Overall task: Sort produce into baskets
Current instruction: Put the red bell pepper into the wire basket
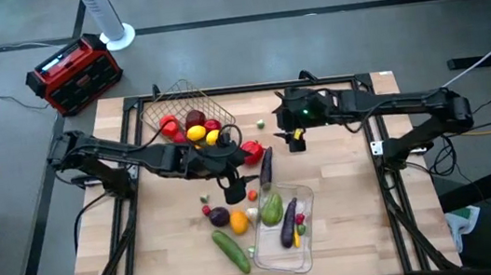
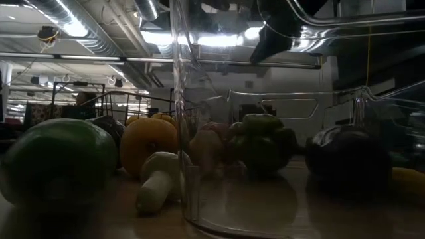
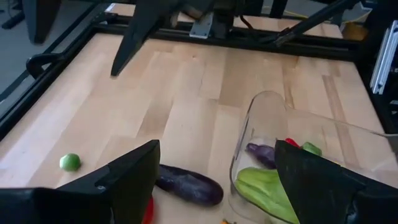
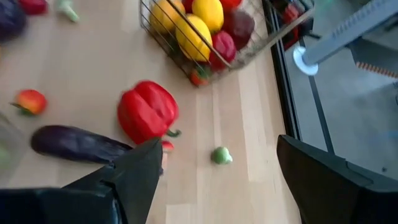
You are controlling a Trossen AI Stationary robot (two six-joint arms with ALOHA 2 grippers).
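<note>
The bronze wire basket (image 1: 188,114) stands at the far left and holds red and yellow round fruits (image 4: 199,28). The clear tray (image 1: 303,207) lies near the front, with a green squash (image 1: 272,209) and a purple eggplant (image 1: 289,226) in it. A red pepper (image 4: 147,112) and a loose eggplant (image 4: 78,144) lie on the table between basket and tray. My left gripper (image 1: 234,193) hangs open above the table left of the tray, near that eggplant (image 3: 189,185). My right gripper (image 1: 296,141) hangs open over the far middle, nothing between its fingers (image 4: 219,142).
A green cucumber (image 1: 231,250), an orange fruit (image 1: 238,221), a dark purple one (image 1: 221,217) and a small red one (image 1: 206,210) lie left of the tray. A small green ball (image 4: 220,155) lies near the pepper. A red-and-black box (image 1: 73,74) sits beyond the table's far left corner.
</note>
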